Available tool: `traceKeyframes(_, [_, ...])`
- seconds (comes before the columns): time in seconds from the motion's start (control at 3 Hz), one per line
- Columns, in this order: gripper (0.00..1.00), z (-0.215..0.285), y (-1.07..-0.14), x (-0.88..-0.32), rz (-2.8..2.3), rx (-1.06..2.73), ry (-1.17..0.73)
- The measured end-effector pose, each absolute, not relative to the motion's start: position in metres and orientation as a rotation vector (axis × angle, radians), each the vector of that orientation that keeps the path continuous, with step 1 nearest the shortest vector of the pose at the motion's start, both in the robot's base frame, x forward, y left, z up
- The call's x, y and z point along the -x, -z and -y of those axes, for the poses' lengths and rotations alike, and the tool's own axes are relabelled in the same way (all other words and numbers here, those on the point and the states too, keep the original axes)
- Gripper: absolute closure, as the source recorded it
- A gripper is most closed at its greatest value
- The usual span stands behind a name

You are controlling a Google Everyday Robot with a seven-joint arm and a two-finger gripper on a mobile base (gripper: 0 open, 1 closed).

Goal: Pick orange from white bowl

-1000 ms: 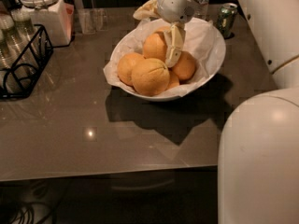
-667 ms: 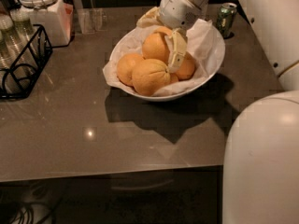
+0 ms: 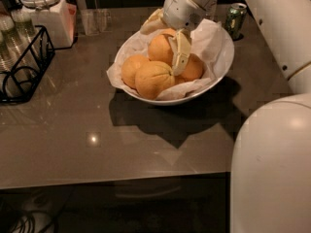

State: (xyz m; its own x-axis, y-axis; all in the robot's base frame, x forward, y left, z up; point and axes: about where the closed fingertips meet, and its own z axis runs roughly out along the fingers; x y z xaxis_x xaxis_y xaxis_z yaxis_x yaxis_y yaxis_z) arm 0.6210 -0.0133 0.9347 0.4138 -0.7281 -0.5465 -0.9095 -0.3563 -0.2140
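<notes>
The orange (image 3: 162, 47) sits right under the pincer (image 3: 169, 37) in the white bowl (image 3: 221, 74), but the pincer is still open and not pinching it yet.

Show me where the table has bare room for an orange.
Free: the wide front strip of grey tabletop, between the large white bowl and the near edge; also between the black wire rack and that bowl. Crowded: the back edge, with white jar and green can. The tool is down among the bowl's oranges.

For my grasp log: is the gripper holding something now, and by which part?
Nothing yet: the gripper reaches into the white bowl, against the top orange on its right side.
</notes>
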Motion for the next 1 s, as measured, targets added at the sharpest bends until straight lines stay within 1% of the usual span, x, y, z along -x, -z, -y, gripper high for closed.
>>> traceKeyframes(1.0, [0.89, 0.0133, -0.9347, -0.6210, -1.389, 2.188, -0.496])
